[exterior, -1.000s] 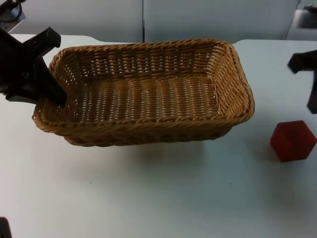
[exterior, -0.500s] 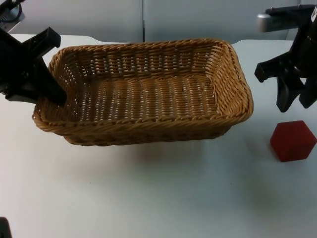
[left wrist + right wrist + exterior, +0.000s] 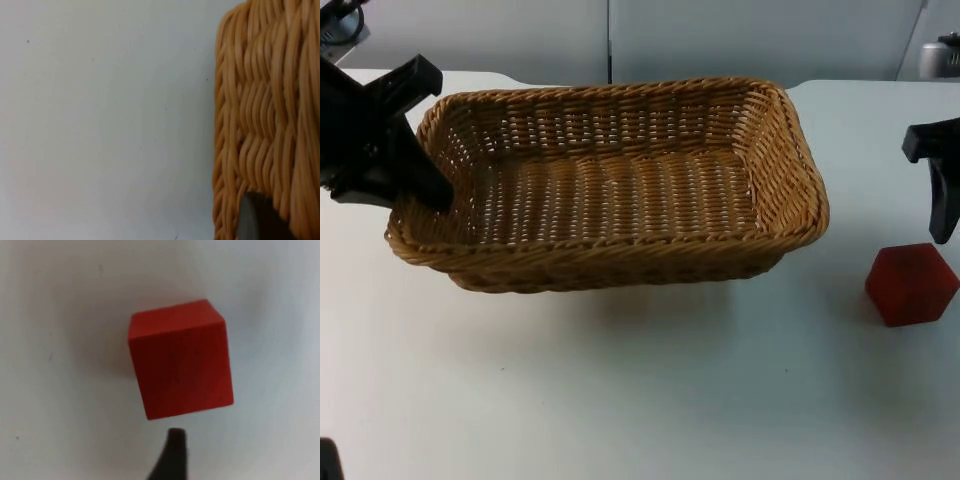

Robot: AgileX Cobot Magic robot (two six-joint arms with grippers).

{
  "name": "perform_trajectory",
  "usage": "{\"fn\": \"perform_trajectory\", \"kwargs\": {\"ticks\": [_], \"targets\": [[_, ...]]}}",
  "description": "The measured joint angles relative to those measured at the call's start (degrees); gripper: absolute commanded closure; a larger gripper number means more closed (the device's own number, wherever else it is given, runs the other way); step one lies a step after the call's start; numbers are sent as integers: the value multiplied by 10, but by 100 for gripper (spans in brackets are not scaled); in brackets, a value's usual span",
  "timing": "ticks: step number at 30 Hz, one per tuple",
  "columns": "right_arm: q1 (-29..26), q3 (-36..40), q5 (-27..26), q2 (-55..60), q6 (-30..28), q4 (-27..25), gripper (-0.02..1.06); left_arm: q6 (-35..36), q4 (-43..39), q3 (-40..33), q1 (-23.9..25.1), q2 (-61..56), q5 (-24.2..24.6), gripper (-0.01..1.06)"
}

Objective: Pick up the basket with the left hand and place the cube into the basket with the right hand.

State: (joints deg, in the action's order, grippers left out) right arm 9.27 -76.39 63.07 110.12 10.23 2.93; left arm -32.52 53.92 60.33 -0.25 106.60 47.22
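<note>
Woven tan wicker makes up the rectangular basket (image 3: pixel 610 185), and your left gripper (image 3: pixel 405 180) is clamped on the rim of its short left end, one finger inside the wall and one outside. In the left wrist view, the basket's wall stands against the black fingertip, with bare white desk (image 3: pixel 100 120) beside it. The basket's long axis runs across the desk from left to right, along the far edge, and the shadow under its near side suggests it is lifted off the surface, though you cannot be sure of that from here.

The small red cube (image 3: pixel 911 284) sits on the desk near the right edge, well apart from the basket's right end. Your right gripper (image 3: pixel 942 190) hangs at the right edge, just on the far side of the cube and above it; one black finger points down, and whether the fingers are spread or closed cannot be told. In the right wrist view, the cube (image 3: pixel 180 359) lies straight ahead of the fingertip with one corner turned slightly toward the gripper, untouched.

The coming move turns on that short gap: the cube lies below and a little to the near side of the right gripper, so the right arm is plainly the nearer one. Expect to descend and square up to the cube's flat faces before gripping.
</note>
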Motion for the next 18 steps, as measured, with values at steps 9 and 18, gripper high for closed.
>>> {"fn": "perform_trajectory", "kwargs": {"ticks": [9, 18], "targets": [[0, 0, -33, 4, 0, -29, 21, 0, 0, 0, 0, 0, -1, 105], [0, 0, -61, 62, -13, -57, 22, 0, 0, 0, 0, 0, -1, 105]]}}
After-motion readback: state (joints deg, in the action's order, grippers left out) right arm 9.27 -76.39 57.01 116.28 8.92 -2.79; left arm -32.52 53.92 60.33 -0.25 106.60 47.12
